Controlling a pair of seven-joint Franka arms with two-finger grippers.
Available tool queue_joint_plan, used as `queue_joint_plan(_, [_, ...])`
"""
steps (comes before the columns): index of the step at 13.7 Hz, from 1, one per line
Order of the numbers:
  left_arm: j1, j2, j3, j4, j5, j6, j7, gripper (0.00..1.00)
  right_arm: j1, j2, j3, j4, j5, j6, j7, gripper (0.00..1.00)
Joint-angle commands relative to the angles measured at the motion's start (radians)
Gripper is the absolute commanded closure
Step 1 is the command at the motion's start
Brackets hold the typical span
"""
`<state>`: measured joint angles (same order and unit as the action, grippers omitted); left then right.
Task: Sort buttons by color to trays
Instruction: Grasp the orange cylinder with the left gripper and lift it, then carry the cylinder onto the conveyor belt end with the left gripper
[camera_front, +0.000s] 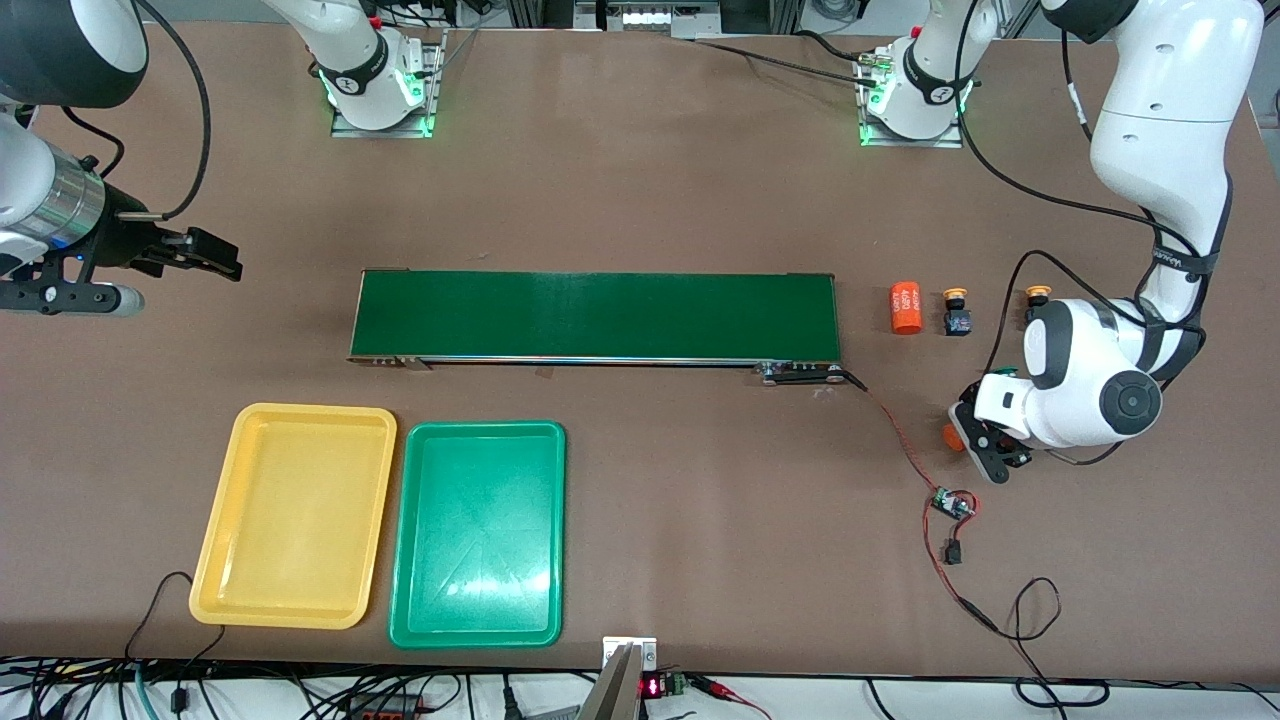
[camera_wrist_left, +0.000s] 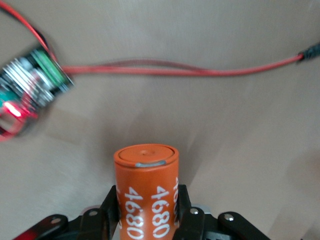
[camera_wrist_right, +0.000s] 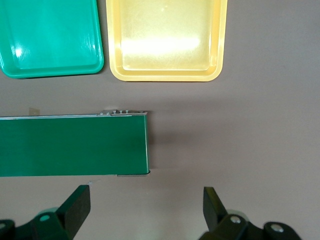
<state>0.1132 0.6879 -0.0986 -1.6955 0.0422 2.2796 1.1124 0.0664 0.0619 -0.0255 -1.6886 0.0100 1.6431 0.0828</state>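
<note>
Left gripper (camera_wrist_left: 147, 212), low over the surface's left-arm end, pinches an orange "4680" cylinder (camera_wrist_left: 146, 190), not a yellow-capped button (camera_front: 956, 310); right gripper (camera_wrist_right: 145, 210) waits, fingers spread; yellow tray (camera_front: 215, 560) and green tray (camera_front: 480, 632) sit empty, so sorting seems unstarted and setting the cylinder on the conveyor comes next.

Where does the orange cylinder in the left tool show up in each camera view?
Front view: the held orange cylinder peeks out beside the left tool, mostly hidden by it.
Left wrist view: upright between the fingers, marked 4680.
Right wrist view: not in it.
Shared landmark: small circuit board on the red wire.
</note>
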Motion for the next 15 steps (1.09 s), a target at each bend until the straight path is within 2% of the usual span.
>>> queue_joint_plan(1, [-0.033,-0.118,-0.001,-0.074,0.010,-0.015,-0.009,1.00,0.003,-0.002,-0.001,-0.008,0.016,0.010,0.015,0.00])
queue_joint_plan(4, [-0.102,-0.243,-0.016,-0.211,0.011,-0.058,-0.051,1.00,0.003,-0.002,0.001,-0.008,0.016,0.010,0.015,0.00])
queue_joint_plan(6, [-0.142,-0.324,-0.032,-0.268,0.010,-0.124,-0.051,1.00,0.003,-0.002,0.001,-0.008,0.016,0.010,0.015,0.00])
queue_joint_plan(8, [-0.197,-0.370,-0.052,-0.271,0.013,-0.207,0.007,1.00,0.003,-0.002,0.001,-0.008,0.016,0.010,0.015,0.00])
queue_joint_plan(10, [-0.201,-0.387,-0.152,-0.273,0.010,-0.238,0.110,1.00,0.003,-0.001,0.001,-0.008,0.016,0.010,0.017,0.00])
queue_joint_plan(12, [-0.201,-0.392,-0.211,-0.288,0.010,-0.241,0.122,1.00,0.003,-0.002,-0.001,-0.008,0.016,0.010,0.015,0.00])
queue_joint_plan(15, [-0.205,-0.389,-0.233,-0.291,0.007,-0.238,0.121,1.00,0.003,-0.002,-0.001,-0.008,0.016,0.012,0.015,0.00])
